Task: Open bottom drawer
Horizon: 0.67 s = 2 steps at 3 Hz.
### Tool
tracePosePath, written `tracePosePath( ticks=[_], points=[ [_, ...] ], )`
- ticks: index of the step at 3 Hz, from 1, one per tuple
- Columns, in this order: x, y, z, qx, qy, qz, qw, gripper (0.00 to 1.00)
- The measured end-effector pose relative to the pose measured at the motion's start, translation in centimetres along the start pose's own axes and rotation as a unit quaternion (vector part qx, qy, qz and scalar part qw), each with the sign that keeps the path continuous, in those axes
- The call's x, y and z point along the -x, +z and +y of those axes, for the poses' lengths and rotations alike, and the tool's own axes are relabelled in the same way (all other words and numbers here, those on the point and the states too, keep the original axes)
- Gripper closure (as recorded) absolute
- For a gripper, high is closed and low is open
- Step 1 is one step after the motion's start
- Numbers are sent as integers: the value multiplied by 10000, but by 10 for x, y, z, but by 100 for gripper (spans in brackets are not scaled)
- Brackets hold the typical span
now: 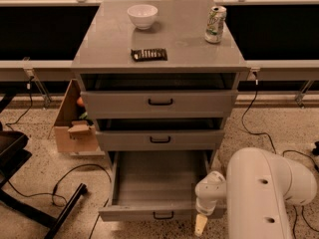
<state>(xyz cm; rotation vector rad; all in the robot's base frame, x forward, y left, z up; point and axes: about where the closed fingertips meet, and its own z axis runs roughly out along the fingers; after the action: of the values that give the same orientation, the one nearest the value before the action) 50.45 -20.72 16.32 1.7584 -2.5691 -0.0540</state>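
Observation:
The bottom drawer (149, 214) of the grey cabinet is pulled far out, showing its plain grey inside (154, 183) and a small black handle (163, 215) on its front. The gripper (200, 225) hangs at the drawer's front right corner, a pale fingertip pointing down just right of the handle. The white arm (264, 193) fills the lower right.
The middle drawer (159, 139) and top drawer (159, 102) sit slightly ajar. On the cabinet top are a white bowl (142, 16), a soda can (215, 24) and a dark flat packet (148, 54). A cardboard box (75, 126) stands left; cables (75, 176) and a black chair base (30, 203) lie on the floor.

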Motion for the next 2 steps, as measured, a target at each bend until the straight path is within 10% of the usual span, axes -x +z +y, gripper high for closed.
tracePosePath(
  ticks=[2],
  points=[
    [9, -59, 20, 253, -724, -379, 9963, 0]
  ],
)
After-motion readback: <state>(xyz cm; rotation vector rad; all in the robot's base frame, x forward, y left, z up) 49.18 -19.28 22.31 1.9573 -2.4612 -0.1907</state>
